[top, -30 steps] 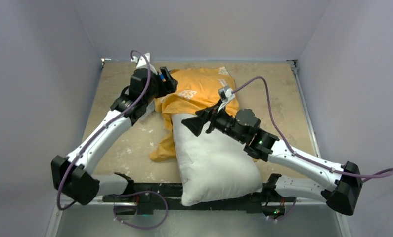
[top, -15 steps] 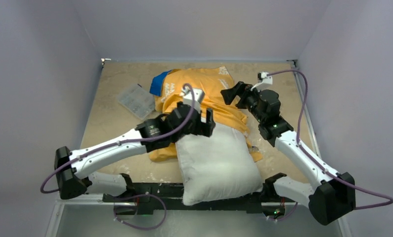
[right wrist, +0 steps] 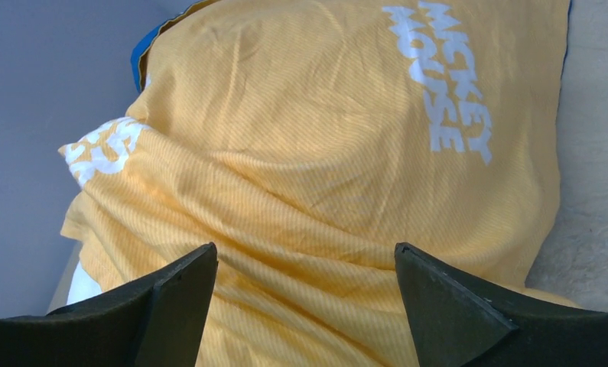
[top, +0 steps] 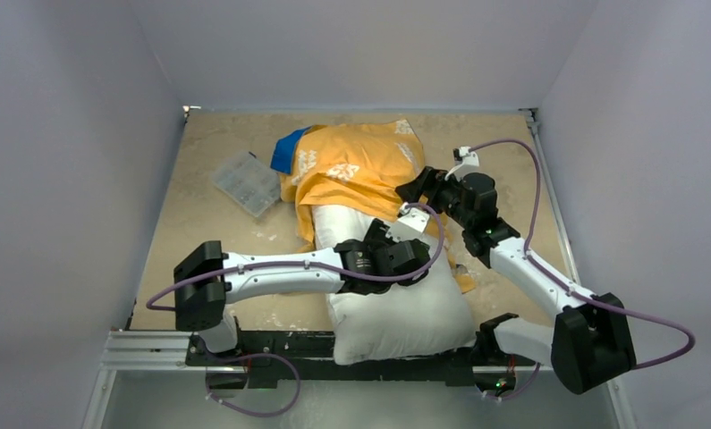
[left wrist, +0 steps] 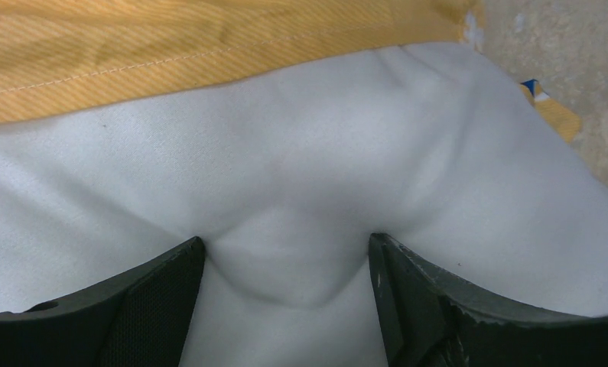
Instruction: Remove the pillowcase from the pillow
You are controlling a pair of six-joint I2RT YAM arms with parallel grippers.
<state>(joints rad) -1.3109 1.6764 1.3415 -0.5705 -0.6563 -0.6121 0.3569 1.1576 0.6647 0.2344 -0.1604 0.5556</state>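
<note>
The white pillow (top: 396, 304) lies in the middle near the front edge. Its far half is inside the orange-yellow pillowcase (top: 351, 170), which has white lettering and a blue edge (top: 287, 150). My left gripper (top: 416, 257) is open, and both fingers press down into the bare pillow (left wrist: 323, 153) just below the pillowcase hem (left wrist: 209, 46), with a bulge of pillow between them. My right gripper (top: 411, 188) is open at the pillowcase's right side, and its fingers hover over the wrinkled orange fabric (right wrist: 323, 138) without holding it.
A clear plastic organiser box (top: 247, 181) lies on the beige table (top: 512, 161) left of the pillowcase. A loose orange flap (top: 298, 273) trails off the pillow's left side. Grey walls close in the back and both sides. A black rail (top: 271, 344) runs along the front.
My left arm swung from the far left corner down and right onto the bare pillow. My right gripper left the pillow, went to the right, and now sits at the pillowcase's right side.
</note>
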